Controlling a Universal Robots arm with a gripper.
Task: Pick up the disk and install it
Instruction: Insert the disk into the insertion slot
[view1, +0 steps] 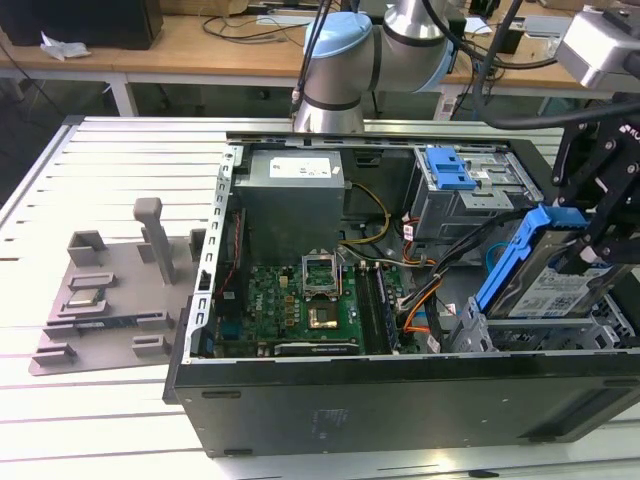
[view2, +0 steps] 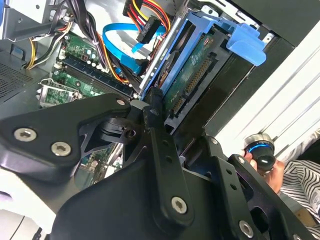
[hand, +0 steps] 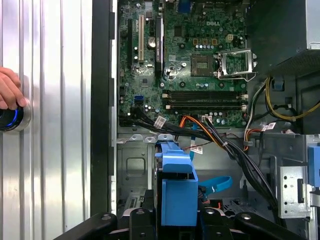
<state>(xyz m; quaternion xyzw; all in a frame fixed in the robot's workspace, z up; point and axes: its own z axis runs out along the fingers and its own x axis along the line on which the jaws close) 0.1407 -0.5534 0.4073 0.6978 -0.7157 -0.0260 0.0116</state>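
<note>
Tool (view1: 588, 258) hangs at the exterior view's right, over the near right corner of the open case (view1: 400, 405), its black fingers closed on the upper end of the disk (view1: 545, 285). The disk is tilted, with its blue frame uppermost and its white-and-blue label facing the near side. Its low end is just above the metal bay. The arm (view1: 340, 60) rises behind the case and bends across above it. Inside are a motherboard (view1: 300, 310), a grey box (view1: 290, 195) with a white sticker, and a cage with a blue latch (view1: 455, 170). Orange and black cables run near the disk. A grey fixture (view1: 110, 290) sits on the counter (view1: 60, 420), right beside the case.

In the second wrist view a finger (view2: 154, 107) of the tool presses against the disk (view2: 197, 70), whose green circuit board shows inside the blue frame. A blue cable (view2: 125, 47) loops beside it. A hand (view2: 272, 170) holds a knob (view2: 260, 152).

In the first wrist view the fingers (hand: 141, 220) flank the disk (hand: 177, 195), edge-on, with the motherboard (hand: 190, 60) beyond. A hand (hand: 7, 90) rests on a blue-lit knob (hand: 10, 117) on the counter (hand: 55, 150).
</note>
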